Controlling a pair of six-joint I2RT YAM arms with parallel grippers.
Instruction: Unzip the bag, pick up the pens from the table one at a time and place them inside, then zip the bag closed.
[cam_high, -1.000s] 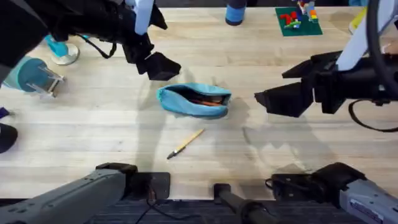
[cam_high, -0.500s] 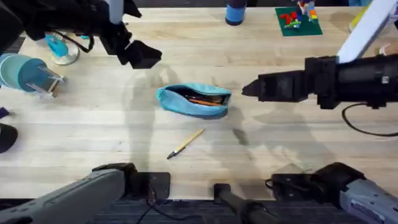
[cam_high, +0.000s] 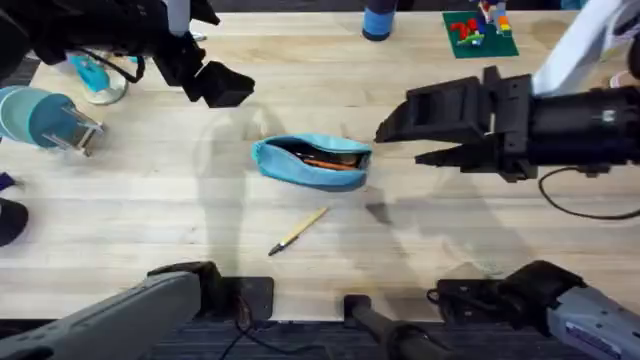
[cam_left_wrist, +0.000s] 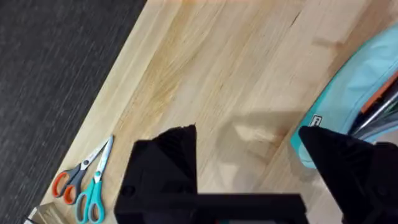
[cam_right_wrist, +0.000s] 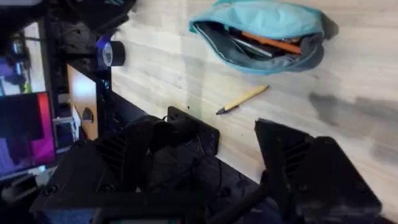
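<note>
One bag (cam_high: 312, 160) unzipped, pens inside, count unclear; one tan pen (cam_high: 298, 231) on table (cam_high: 150, 200). Left gripper (cam_left_wrist: 249, 155) and right gripper (cam_high: 400, 140) spread wide, empty.

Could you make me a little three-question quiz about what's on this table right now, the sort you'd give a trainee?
1. True or false: the bag is zipped shut.
2. Where does the tan pen lie?
A. inside the bag
B. on the table, nearer the arms' bases than the bag
C. between the fingers of the right gripper
3. Fill in: in the left wrist view, two pairs of ______ lie near the table's edge.

Key
1. False: its mouth gapes, with an orange stick and a grey one showing inside.
2. B: it lies bare on the wood, apart from the bag.
3. Scissors, one pair orange-handled, one teal.
</note>
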